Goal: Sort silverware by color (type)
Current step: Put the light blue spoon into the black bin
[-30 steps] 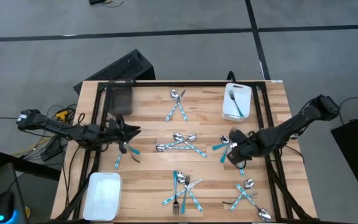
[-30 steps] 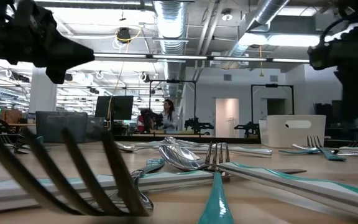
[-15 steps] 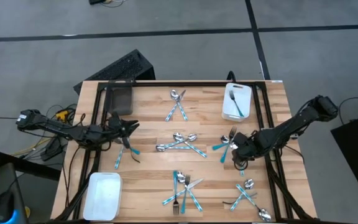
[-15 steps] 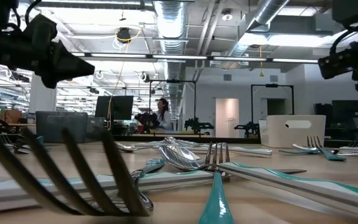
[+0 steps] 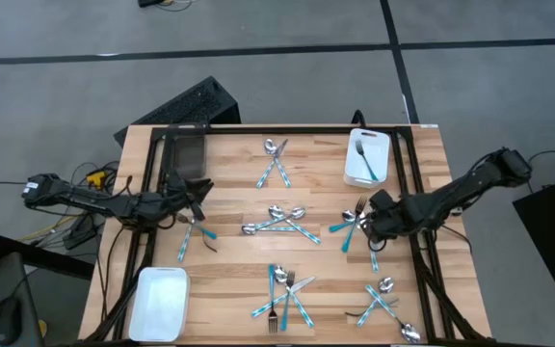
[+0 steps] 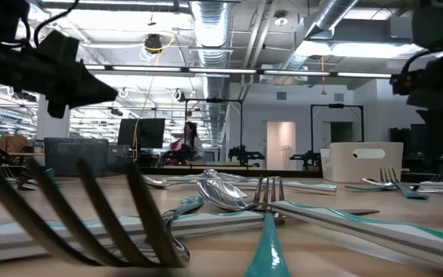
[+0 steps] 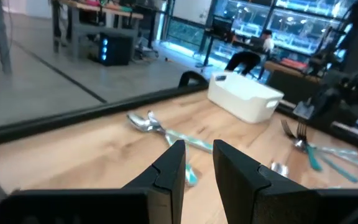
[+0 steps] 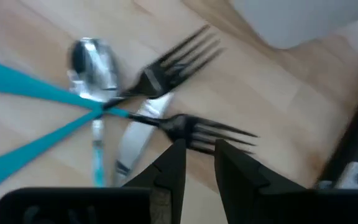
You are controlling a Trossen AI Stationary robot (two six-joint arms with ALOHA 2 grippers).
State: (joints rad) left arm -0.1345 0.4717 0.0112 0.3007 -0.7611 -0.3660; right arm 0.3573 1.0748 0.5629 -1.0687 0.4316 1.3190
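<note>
On the counter [image 5: 229, 280], seen from above, the silverware [image 5: 282, 224] lies in several small heaps of teal-handled pieces: one at 12 o'clock, one in the centre, one at 6 o'clock, one toward 4 o'clock, and a few pieces at 3 o'clock near the right arm. One fork [image 5: 364, 157] lies inside the white tray [image 5: 353, 172] at about 1 o'clock, and a second white tray [image 5: 160, 301] stands at 7 o'clock. A dark bin [image 5: 186, 154] stands at 11 o'clock. The left gripper [image 5: 201, 194] hangs at 9 o'clock of the counter, just below the bin, and a small heap of crossing pieces [image 5: 194, 234] lies on the wood near it. In the left wrist view its fingers [image 7: 170, 167] stand a little apart with a narrow gap between them, and nothing is held there; beyond them a spoon [image 7: 143, 122] and the white tray [image 7: 244, 99] are seen on the wood. The right gripper [image 5: 372, 214] is at 3 o'clock, above the small heap with forks and a spoon. In the right wrist view its fingers [image 8: 171, 163] are also only slightly apart, with nothing between them, and they hover just over two forks [image 8: 176, 62], a spoon [image 8: 93, 66] and a knife [image 8: 137, 135] which cross each other. I cannot tell if the fingertips touch the nearest fork [image 8: 207, 133]. In the low view, forks [image 6: 266, 201] and spoons lie close to the camera, and far behind the counter a person [image 6: 184, 139] moves in the room.
</note>
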